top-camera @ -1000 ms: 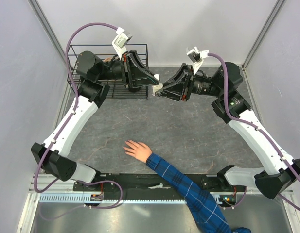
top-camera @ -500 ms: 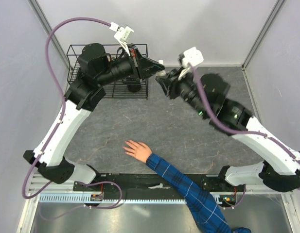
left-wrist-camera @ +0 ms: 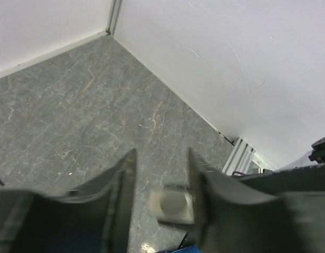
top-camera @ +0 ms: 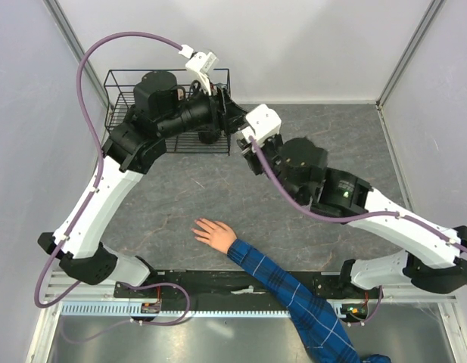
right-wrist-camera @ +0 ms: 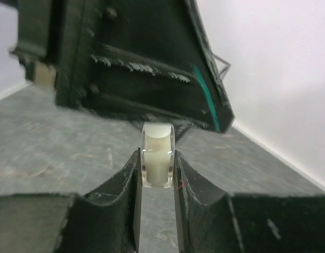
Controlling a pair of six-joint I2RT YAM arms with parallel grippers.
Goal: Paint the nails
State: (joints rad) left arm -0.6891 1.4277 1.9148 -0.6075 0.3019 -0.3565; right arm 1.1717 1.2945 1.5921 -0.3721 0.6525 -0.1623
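A bare hand (top-camera: 215, 233) with a blue plaid sleeve (top-camera: 294, 299) lies palm down near the table's front; its nails are too small to make out. My right gripper (right-wrist-camera: 158, 168) is shut on a small clear bottle (right-wrist-camera: 158, 153) with whitish contents, held up by the basket's right end (top-camera: 246, 141). My left gripper (left-wrist-camera: 161, 176) faces it, jaws apart. The bottle's end (left-wrist-camera: 173, 204) shows blurred in that gap, close to the right finger (left-wrist-camera: 200, 184). In the top view the left gripper (top-camera: 237, 125) meets the right one well behind the hand.
A black wire basket (top-camera: 118, 113) stands at the back left, partly under my left arm, with a dark object (top-camera: 209, 138) inside. White walls enclose the grey stone-patterned table (top-camera: 180, 189). A metal rail (top-camera: 218, 281) runs along the front edge.
The right arm has swung left over the table, keeping the bottle by the left gripper. The left wrist has turned. The hand has stayed put.
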